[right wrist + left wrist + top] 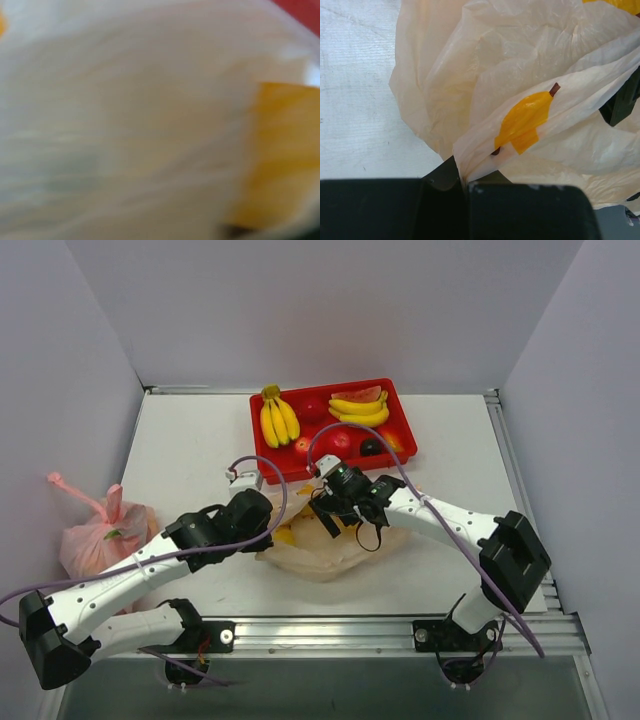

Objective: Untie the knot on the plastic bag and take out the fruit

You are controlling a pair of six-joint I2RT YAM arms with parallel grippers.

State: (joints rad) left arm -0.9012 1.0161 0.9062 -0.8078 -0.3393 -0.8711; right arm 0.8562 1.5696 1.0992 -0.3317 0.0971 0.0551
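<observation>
The plastic bag (pixel 322 554) by the surface's near edge is clenched in the left jaws; the right jaws are open.

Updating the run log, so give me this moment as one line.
left gripper: shut on plastic bag | right gripper: at bag, open | bag: on robot's side of red tray

Red tray (pixel 312 408) close behind plastic bag (pixel 320 555)
</observation>
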